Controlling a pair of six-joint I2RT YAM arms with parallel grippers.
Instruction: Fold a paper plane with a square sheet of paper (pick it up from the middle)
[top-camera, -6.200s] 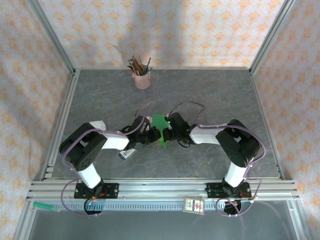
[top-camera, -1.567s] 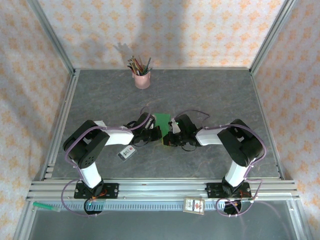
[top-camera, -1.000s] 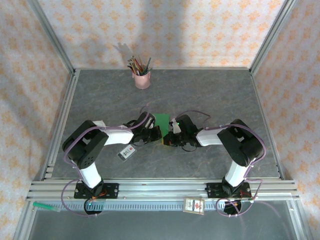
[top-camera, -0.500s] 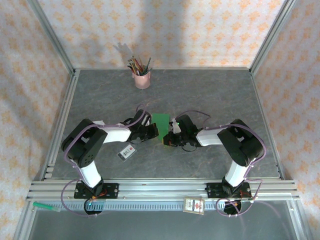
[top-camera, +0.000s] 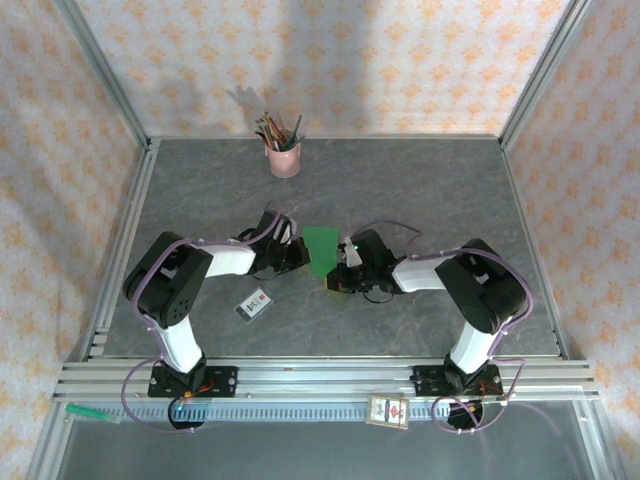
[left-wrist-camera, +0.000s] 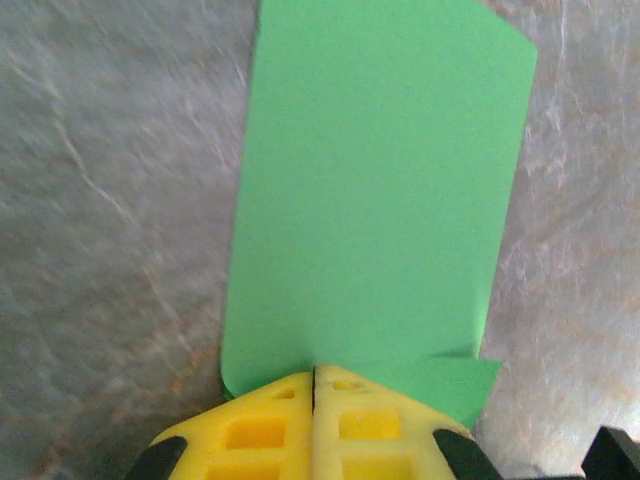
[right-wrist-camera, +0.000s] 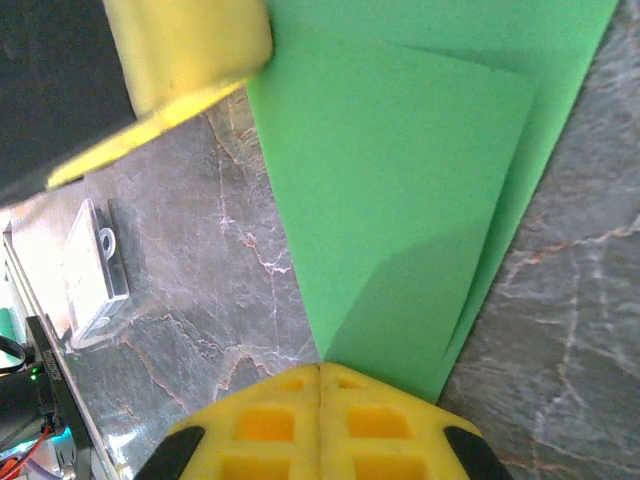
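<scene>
The grey stone-patterned bench (top-camera: 450, 190) carries everything; the green paper (top-camera: 322, 250) lies near its middle, between the two arms, flat on the surface and already doubled over; the wrist views show a narrower upper layer with a strip of the lower layer peeping out along one side. A pink cup of pencils (top-camera: 284, 158) stands well apart at the far edge; a small white card (top-camera: 254, 303) lies near the left arm, clear of the paper.

The left end effector (top-camera: 299, 254) has its yellow tips pressed together, most likely pinching the paper's edge; the right end effector (top-camera: 336, 279) is closed tight and empty, with its tips at the paper's near end.

By my reading, the step in hand is flattening an early fold; the paper already tapers to a point at its near end, but most of the plane is not yet made. The next move likely calls for one end effector to pin the sheet while the other opens to catch a corner; thin paper may slide or spring back.
</scene>
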